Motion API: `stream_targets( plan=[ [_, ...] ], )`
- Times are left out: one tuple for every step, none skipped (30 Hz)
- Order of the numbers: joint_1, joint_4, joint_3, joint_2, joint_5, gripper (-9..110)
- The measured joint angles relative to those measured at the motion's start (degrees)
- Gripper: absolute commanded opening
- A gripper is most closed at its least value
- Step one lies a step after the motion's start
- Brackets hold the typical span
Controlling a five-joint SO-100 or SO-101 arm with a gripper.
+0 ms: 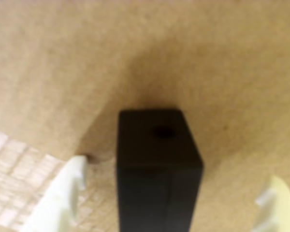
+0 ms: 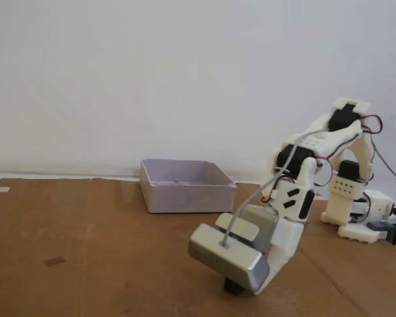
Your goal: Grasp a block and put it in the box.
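Brown cardboard sheet [image 2: 105, 251] is seen covering the table in the fixed view, and its corrugated surface fills most of the wrist view; pale woven-patterned strip is seen on the cardboard at the lower left of the wrist view. White printed arm [image 2: 330, 165] is based at the right of the fixed view and is folded forward and down toward the near edge. Pale lilac-grey box [image 2: 185, 188] is placed on the cardboard toward the back, left of the arm, well apart from the gripper; its inside is only partly visible. Silver-grey camera housing [image 2: 228, 256] with a grey cable is carried at the wrist and hides most of the gripper in the fixed view. Black block [image 1: 159, 164] is stood upright on the cardboard, a small round hole shown in its top face; in the fixed view only its lower part [image 2: 233, 286] is seen below the housing. Gripper [image 1: 171, 193] is lowered around the block, jaws spread wide: one white finger [image 1: 63, 193] is seen left of it, the other at the right edge, clear gaps on both sides, nothing held
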Motion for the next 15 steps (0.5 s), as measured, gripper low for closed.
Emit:
stream_targets(
  plan=[
    [0.0,0.0,0.0,0.0,0.0,42],
    [0.0,0.0,0.0,0.0,0.0,42],
    [0.0,0.0,0.0,0.0,0.0,40],
    [0.0,0.0,0.0,0.0,0.0,38],
    [0.0,0.0,0.0,0.0,0.0,35],
    [0.0,0.0,0.0,0.0,0.0,32],
    [0.0,0.0,0.0,0.0,0.0,29],
    [0.0,0.0,0.0,0.0,0.0,27],
    [0.0,0.0,0.0,0.0,0.0,25],
    [0.0,0.0,0.0,0.0,0.0,23],
    [0.0,0.0,0.0,0.0,0.0,22],
    [0.0,0.0,0.0,0.0,0.0,21],
    [0.0,0.0,0.0,0.0,0.0,20],
    [0.0,0.0,0.0,0.0,-0.1,19],
    [0.1,0.0,0.0,0.0,-0.6,18]
  ],
)
